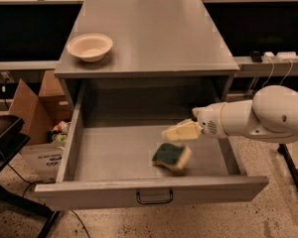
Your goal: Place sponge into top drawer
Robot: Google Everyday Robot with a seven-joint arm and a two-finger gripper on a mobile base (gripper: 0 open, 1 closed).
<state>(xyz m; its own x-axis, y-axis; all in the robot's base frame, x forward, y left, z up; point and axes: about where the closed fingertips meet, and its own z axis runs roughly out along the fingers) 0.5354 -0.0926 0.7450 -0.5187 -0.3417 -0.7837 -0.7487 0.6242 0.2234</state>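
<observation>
The sponge (171,156), pale yellow with its dark green layer facing up, lies tilted inside the open top drawer (89,195), near the front and right of the middle. It is free of the gripper. My gripper (175,132) hangs over the drawer just above and slightly behind the sponge, reaching in from the right on the white arm (268,115). Its cream fingers are open and hold nothing. The drawer is pulled fully out, with its dark handle (154,197) at the centre of the front panel.
A round cream bowl (90,46) sits on the grey cabinet top (154,33) at its left. A cardboard box (35,103) and a black stand (2,138) are on the floor to the left. Cables and plugs (275,57) lie on the right shelf.
</observation>
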